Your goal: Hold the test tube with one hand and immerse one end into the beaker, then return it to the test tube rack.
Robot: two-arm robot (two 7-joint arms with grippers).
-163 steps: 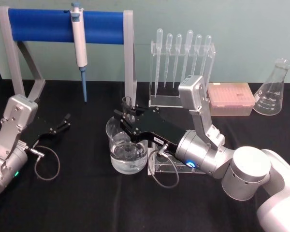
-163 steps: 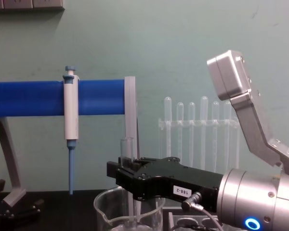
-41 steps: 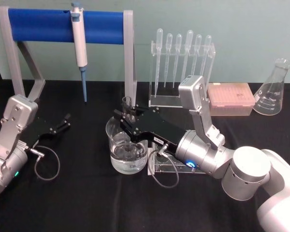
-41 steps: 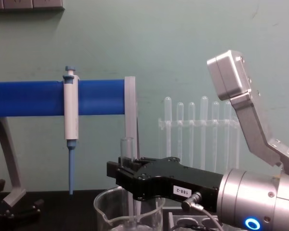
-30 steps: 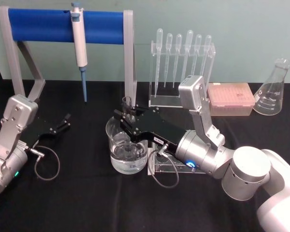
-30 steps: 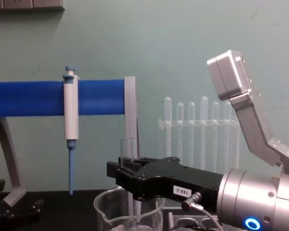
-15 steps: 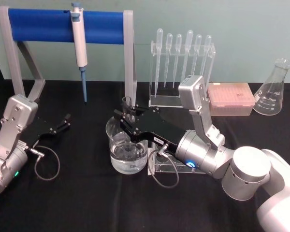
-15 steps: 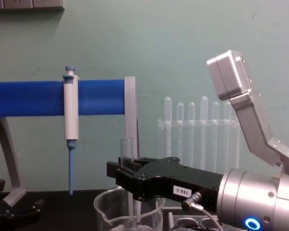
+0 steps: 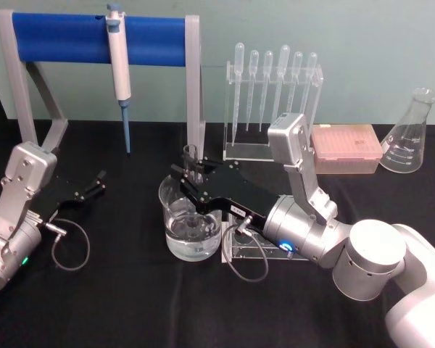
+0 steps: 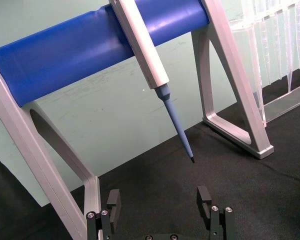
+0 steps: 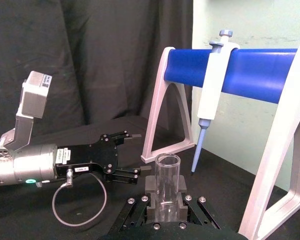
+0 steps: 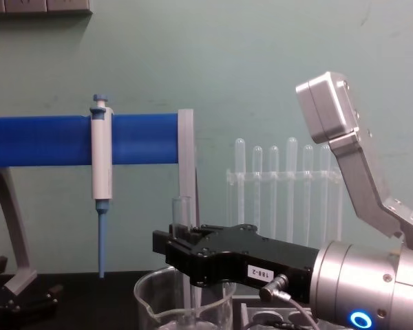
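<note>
The right gripper (image 9: 191, 172) is clamped on the upper part of the test tube (image 12: 183, 213), holding it upright over the beaker (image 9: 191, 226) at table centre, with the tube's lower end inside the beaker and apparently dipped in the liquid. The tube is judged light, rigid, smooth and fragile, so the hold belongs just below the rim, firm enough to prevent slipping but not crushing, and any lift should run straight up, clear of the beaker wall. The left gripper (image 10: 160, 210) is parked at the left near the pipettor stand (image 9: 101, 36), jaws spread apart and holding nothing.
</note>
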